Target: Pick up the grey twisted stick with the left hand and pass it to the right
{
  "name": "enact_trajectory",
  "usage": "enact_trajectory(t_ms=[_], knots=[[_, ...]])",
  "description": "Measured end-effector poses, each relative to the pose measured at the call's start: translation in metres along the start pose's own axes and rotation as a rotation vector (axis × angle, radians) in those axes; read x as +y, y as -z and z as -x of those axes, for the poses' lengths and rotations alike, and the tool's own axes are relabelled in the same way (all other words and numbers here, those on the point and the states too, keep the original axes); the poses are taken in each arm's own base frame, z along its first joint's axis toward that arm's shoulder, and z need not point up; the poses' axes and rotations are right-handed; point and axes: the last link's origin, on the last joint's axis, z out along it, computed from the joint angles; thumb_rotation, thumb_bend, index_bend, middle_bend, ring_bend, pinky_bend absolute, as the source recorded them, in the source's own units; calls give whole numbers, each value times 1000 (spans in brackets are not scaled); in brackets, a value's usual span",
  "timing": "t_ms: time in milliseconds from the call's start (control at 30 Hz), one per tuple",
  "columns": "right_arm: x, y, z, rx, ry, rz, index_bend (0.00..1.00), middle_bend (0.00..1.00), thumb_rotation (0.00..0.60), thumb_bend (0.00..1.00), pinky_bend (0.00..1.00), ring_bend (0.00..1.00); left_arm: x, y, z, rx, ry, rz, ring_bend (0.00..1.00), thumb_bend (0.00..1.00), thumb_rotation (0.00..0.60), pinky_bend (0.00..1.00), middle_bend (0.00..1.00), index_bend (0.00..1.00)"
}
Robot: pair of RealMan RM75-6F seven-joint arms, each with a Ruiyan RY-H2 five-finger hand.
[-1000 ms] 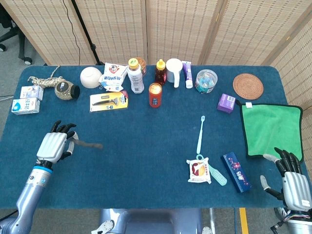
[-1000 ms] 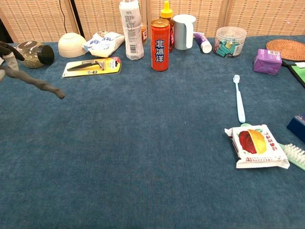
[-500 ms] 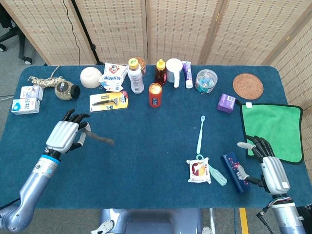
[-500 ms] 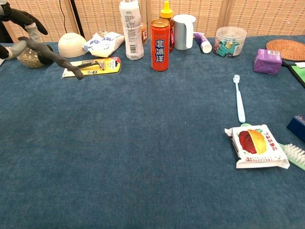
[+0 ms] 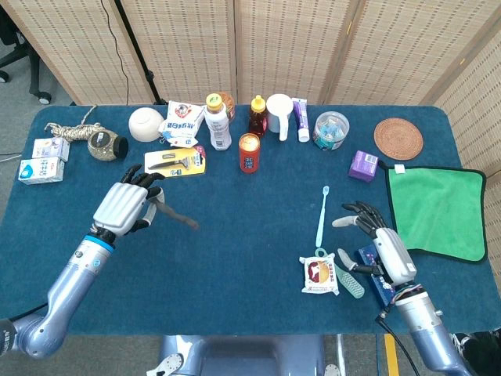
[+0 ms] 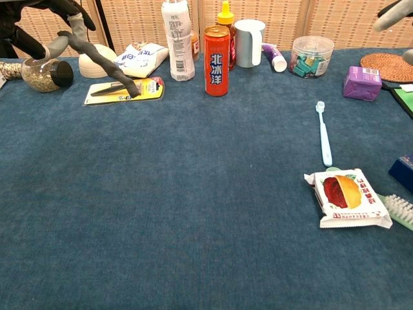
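Grey and knobbly, the twisted stick (image 5: pixel 175 215) is held off the blue table (image 5: pixel 235 235) by the left hand (image 5: pixel 125 207), which grips its upper end so that the free end slants down toward the table's middle. The head view shows the hand's silver back, which hides where the fingers meet the stick. The chest view crops that hand at the top left corner but shows a pale fingertip (image 6: pixel 57 46) against the stick (image 6: pixel 103 64), whose lower end overlaps the yellow razor pack (image 6: pixel 122 90) in that view. The right hand (image 5: pixel 381 249) is whole only in the head view: empty, fingers spread, above the table near the snack packet (image 5: pixel 320 276) and over the dark blue box (image 5: pixel 374 274), which it partly covers. The chest view catches only a fingertip (image 6: pixel 391 14) of it at the top right edge. That lower view crops the green cloth (image 5: pixel 437 210) to a sliver and the green scrub brush at its right edge, while the red can (image 6: pixel 216 61) shows its lettering clearly there.
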Motion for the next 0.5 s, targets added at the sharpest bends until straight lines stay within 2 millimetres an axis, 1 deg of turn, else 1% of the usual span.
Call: enact_trajectory(t_ms=[233, 367, 500], knots=[[-6, -18, 18, -54, -59, 17, 357, 163, 600, 346, 0, 56, 18, -14, -3, 8, 3, 37, 193, 597, 600, 0, 219, 669], [-11, -31, 30, -97, -102, 25, 360, 166, 600, 341, 0, 56, 28, -20, -3, 5, 4, 50, 194, 596, 600, 0, 219, 668], [-13, -37, 40, -126, -125, 31, 359, 175, 600, 340, 0, 64, 35, -24, -3, 4, 7, 60, 195, 597, 600, 0, 219, 668]])
